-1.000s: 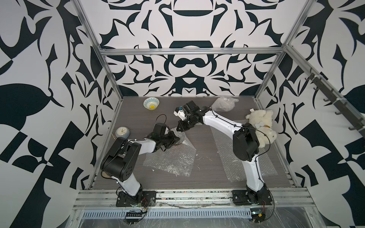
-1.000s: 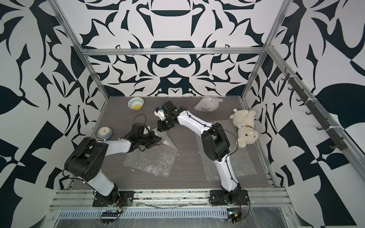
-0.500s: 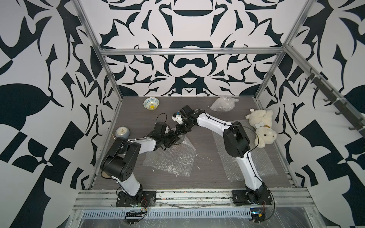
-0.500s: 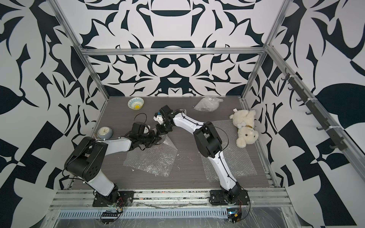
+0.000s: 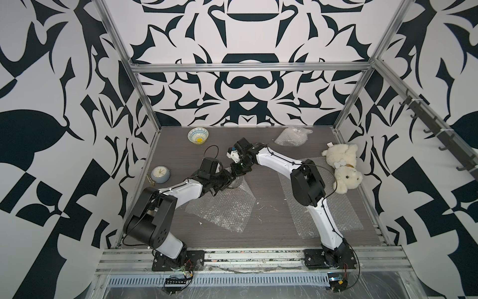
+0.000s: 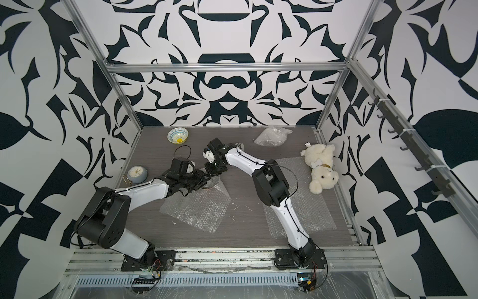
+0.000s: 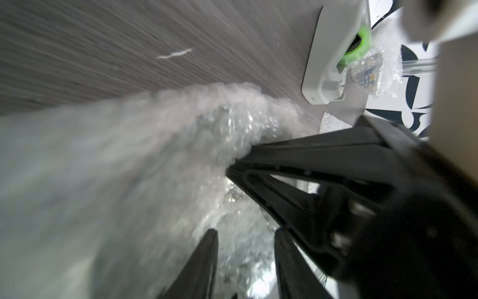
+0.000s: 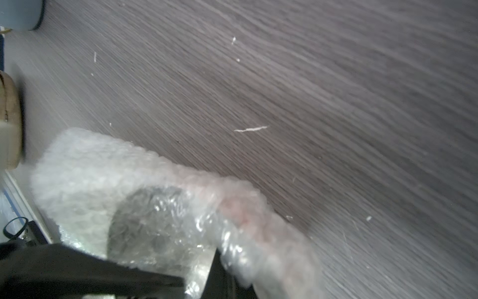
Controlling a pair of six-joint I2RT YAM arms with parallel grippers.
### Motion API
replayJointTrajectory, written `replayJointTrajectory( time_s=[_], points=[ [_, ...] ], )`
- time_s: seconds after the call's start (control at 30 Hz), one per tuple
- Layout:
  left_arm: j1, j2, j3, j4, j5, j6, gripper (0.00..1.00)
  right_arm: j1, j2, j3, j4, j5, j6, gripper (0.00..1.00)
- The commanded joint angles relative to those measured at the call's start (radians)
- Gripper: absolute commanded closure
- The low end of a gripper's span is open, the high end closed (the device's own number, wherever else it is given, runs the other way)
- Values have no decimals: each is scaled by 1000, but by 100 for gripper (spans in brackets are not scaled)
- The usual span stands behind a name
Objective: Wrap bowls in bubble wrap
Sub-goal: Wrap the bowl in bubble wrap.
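Grey wood tabletop [image 5: 269,238]: bubble wrap [image 5: 219,209] covers a dark bowl [image 8: 144,227] near the alarm clock [image 5: 160,174]. Jaws: right gripper [image 7: 234,168] pinching the wrap's lifted edge; left gripper [image 7: 245,230] parted at the wrap.

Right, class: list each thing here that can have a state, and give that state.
blue-and-white bowl: upright, unwrapped.
dark bowl: under wrap.
middle sheet: one edge folded up over the dark bowl.
sheet under right arm: flat.
back bundle: crumpled.
left gripper: open.
right gripper: shut on middle sheet.
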Motion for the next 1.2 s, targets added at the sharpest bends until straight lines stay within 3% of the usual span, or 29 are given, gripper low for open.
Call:
replayJointTrajectory(
  time_s=[0.0, 0.33, 0.53, 0.67, 0.83, 1.17],
  points=[
    [9, -72, 13, -80, -80, 36, 57, 9, 13, 5, -51, 51, -13, 99],
    [128, -301, -130, -177, -134, 15, 53, 31, -31, -34, -32, 64, -15, 99],
    [298, -475, -201, -416, -155, 58, 36, 39, -40, -72, -4, 77, -14, 100],
    [419, -553, -226, -589, -158, 87, 34, 39, -34, -80, 4, 80, -14, 100],
    [427, -537, -221, -745, -281, 57, 26, 39, -38, -79, 17, 84, -8, 100],
    [427, -417, -294, -691, -215, 24, 34, 38, -38, -71, 17, 87, -3, 100]
  ],
)
